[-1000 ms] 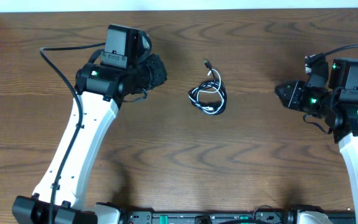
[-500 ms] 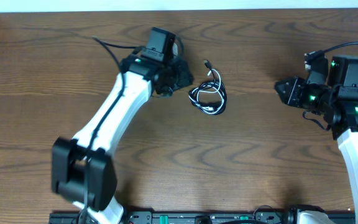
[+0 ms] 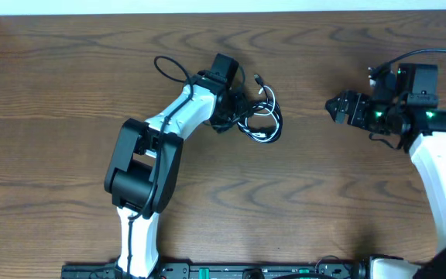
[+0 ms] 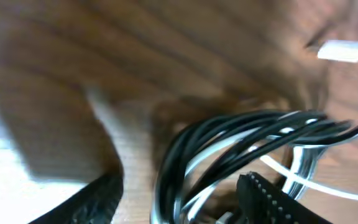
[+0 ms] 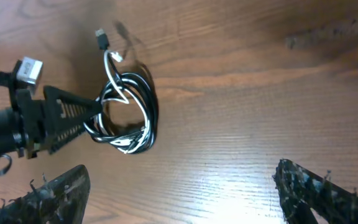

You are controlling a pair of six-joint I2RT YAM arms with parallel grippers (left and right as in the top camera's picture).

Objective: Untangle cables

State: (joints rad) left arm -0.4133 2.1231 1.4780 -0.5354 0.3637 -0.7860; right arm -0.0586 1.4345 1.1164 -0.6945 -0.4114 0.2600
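Note:
The black and white cables [image 3: 260,122] lie as one small tangled coil on the wooden table [image 3: 207,194], with a black plug end [image 3: 258,79] trailing toward the far edge. My left gripper [image 3: 237,116] is at the coil's left side. In the left wrist view its jaws stand apart, and strands of the cables [image 4: 229,143] run between the fingers [image 4: 272,199]. A white plug [image 4: 347,51] lies just beyond. My right gripper [image 3: 336,107] hovers to the right of the coil, wide open and holding nothing. Its wrist view shows the cables [image 5: 129,112] ahead of the right gripper [image 5: 182,193].
The left arm's own thick black cable [image 3: 169,68] loops above the table behind its wrist. The table's far edge [image 3: 223,11] runs along the top. Bare wood lies between the coil and my right gripper.
My left arm has swung right and reached the coil, its jaws spreading as it went. My right gripper has opened wide and shifted slightly left.

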